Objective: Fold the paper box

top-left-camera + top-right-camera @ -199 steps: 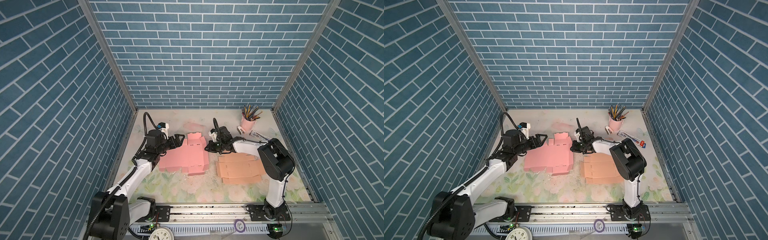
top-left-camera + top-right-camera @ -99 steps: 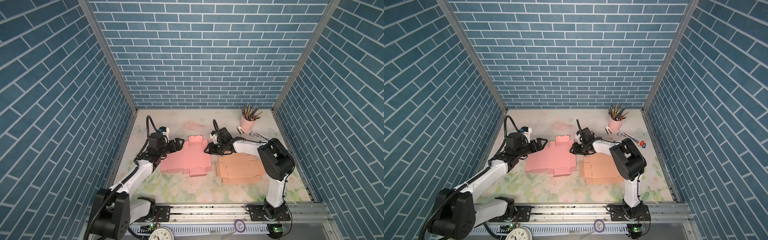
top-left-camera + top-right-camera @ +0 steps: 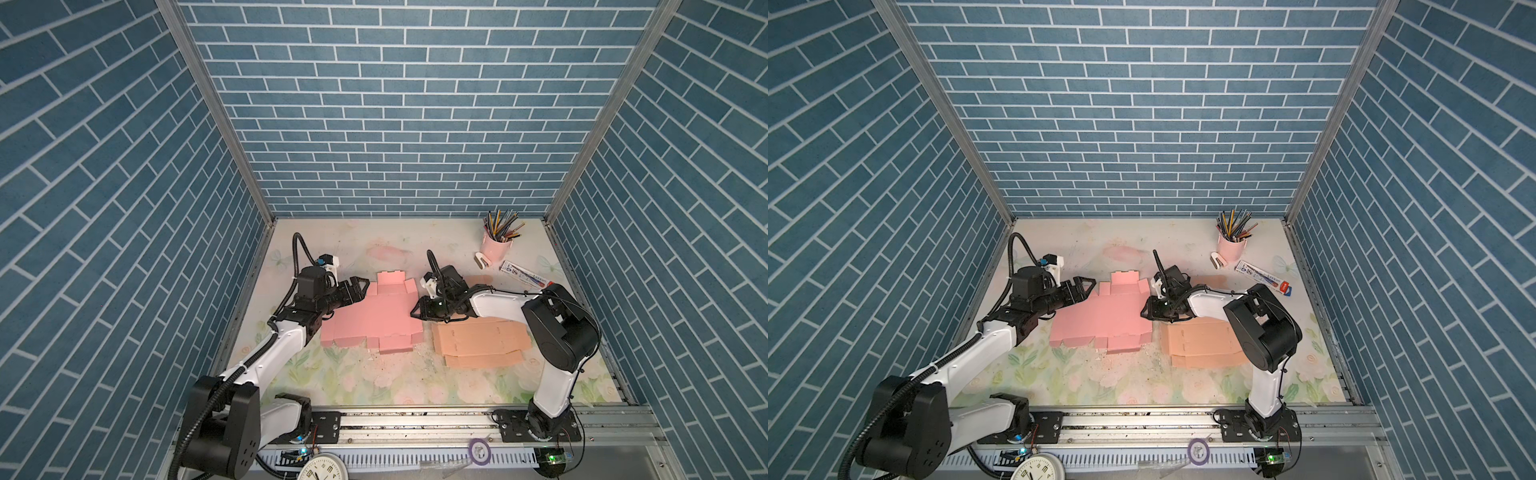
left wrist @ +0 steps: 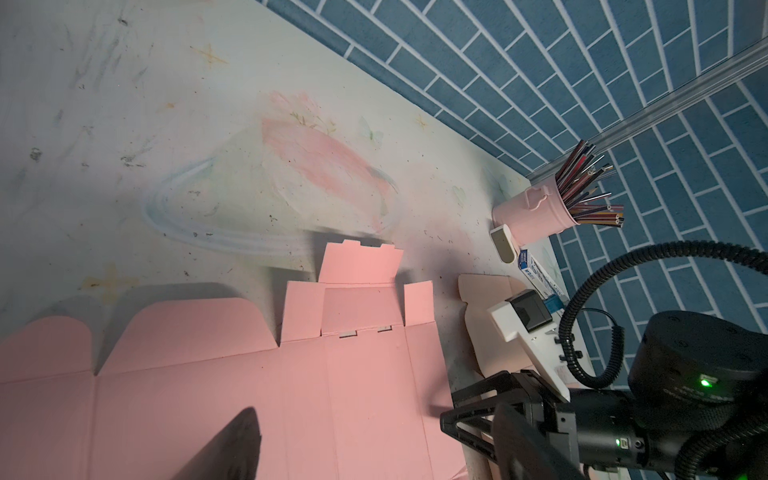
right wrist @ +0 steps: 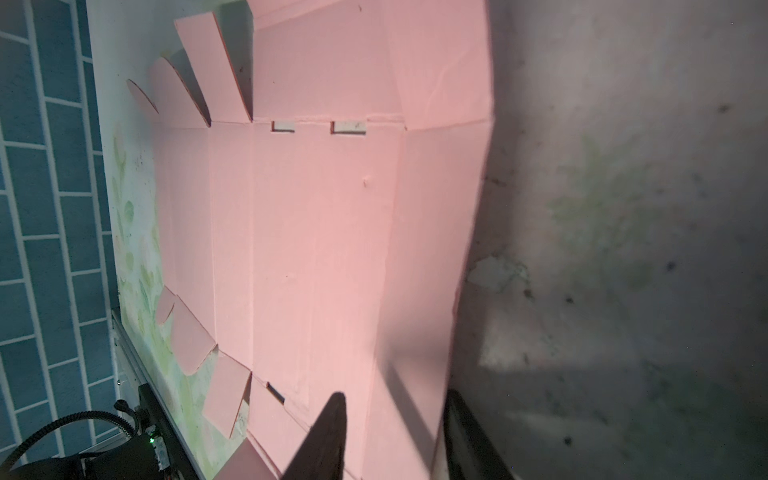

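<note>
Down at the front edge, a white clock and a purple tape ring lie by the metal rail that carries both arms. Past that, on the flowered table, a tan cardboard blank lies flat on the right. Just beside it, near the middle of the table, is the pink paper box, unfolded and flat, its flaps spread toward front and back.

The left gripper hangs raised at the sheet's far left edge with its jaws spread wide, holding nothing. The right gripper sits at the sheet's right edge. In the right wrist view its fingers stand partway apart with that edge between them, not pinched.

Back in the far right corner stands a pink cup full of pencils, with a small white stapler just beside its base and a toothpaste box near it.
</note>
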Motion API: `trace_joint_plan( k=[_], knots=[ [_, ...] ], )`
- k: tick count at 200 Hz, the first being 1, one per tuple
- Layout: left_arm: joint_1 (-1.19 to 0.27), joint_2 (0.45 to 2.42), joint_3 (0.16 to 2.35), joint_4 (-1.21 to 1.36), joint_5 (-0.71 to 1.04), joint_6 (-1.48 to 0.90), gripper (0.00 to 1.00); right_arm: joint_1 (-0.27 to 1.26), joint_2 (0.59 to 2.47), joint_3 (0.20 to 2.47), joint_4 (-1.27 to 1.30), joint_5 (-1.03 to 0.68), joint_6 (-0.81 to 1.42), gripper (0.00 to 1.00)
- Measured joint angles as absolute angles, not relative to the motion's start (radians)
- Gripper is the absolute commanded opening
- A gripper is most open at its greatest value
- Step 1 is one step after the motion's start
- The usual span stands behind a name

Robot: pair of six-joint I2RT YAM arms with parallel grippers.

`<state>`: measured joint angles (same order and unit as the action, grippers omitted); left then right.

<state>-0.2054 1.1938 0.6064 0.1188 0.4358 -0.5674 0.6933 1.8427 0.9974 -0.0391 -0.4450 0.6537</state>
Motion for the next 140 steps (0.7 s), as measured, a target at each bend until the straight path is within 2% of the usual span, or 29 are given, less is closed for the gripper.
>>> trace_joint_plan(
  k=[83, 140],
  knots=[
    [-0.206, 1.195, 0.606, 0.127, 0.442, -0.571, 0.88, 0.694, 1.872, 1.006, -0.018, -0.448, 0.659, 0.14],
    [-0.206, 1.195, 0.606, 0.141, 0.462, -0.588, 0.88, 0.694, 1.878, 1.087, -0.062, -0.422, 0.646, 0.11]
  ],
)
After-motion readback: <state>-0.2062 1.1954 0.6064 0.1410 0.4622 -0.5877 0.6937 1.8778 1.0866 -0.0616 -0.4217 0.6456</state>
